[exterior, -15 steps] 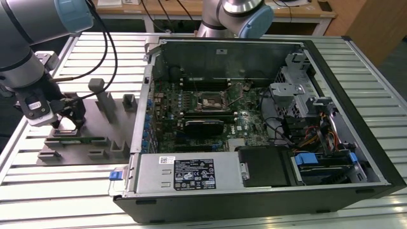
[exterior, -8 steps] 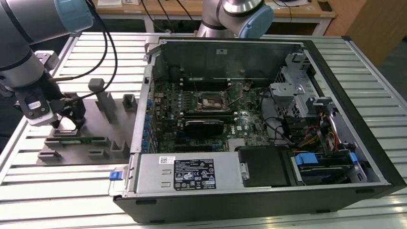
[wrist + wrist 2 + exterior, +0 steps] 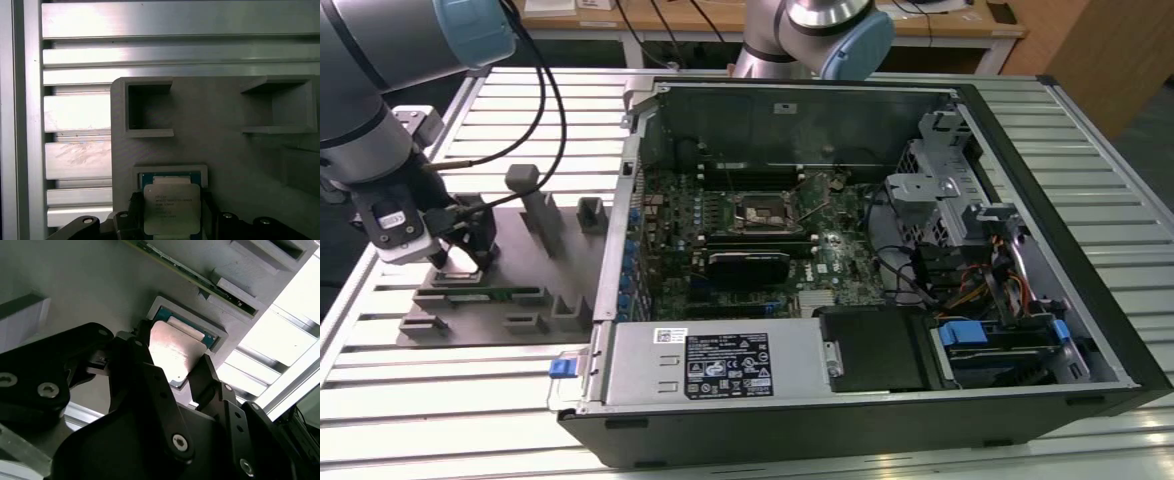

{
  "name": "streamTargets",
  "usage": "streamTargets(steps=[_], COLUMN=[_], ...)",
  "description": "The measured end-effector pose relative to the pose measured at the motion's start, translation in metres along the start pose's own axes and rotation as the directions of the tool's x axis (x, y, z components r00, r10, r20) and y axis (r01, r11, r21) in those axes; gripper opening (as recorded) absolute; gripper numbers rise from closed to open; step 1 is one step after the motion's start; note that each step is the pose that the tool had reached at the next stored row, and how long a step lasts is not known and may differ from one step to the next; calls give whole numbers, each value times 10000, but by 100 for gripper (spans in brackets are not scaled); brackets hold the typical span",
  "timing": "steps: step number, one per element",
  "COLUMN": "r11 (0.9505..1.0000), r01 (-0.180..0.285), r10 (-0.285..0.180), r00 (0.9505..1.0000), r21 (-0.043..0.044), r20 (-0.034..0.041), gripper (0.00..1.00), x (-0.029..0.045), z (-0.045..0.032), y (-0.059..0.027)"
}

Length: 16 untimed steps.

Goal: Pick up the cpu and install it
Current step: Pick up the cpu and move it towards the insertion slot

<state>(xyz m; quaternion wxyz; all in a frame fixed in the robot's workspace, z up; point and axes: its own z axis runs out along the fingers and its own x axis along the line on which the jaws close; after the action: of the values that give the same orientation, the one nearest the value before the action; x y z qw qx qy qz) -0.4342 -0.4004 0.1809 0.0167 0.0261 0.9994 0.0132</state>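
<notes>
Chip: small flat square cpu (image 3: 171,207), pale silver metal top, thin green rim, just over its square pocket in the grey plastic tray (image 3: 520,322).
Pincer: black gripper (image 3: 175,362) looks clamped on the cpu's two opposite edges.
Handling: probably light, stiff, slick-topped and fragile underneath, so grip by the edges only.
</notes>
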Motion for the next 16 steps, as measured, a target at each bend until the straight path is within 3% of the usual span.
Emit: streamTargets(steps=[8,16], r11=[10000,10000], r01=[0,-1], r10=[0,1], r00=[10000,10000], r21=[-3,-8], r20=[0,0], gripper=[55,55], x=[-1,-4], z=[-29,-123], y=[1,3])
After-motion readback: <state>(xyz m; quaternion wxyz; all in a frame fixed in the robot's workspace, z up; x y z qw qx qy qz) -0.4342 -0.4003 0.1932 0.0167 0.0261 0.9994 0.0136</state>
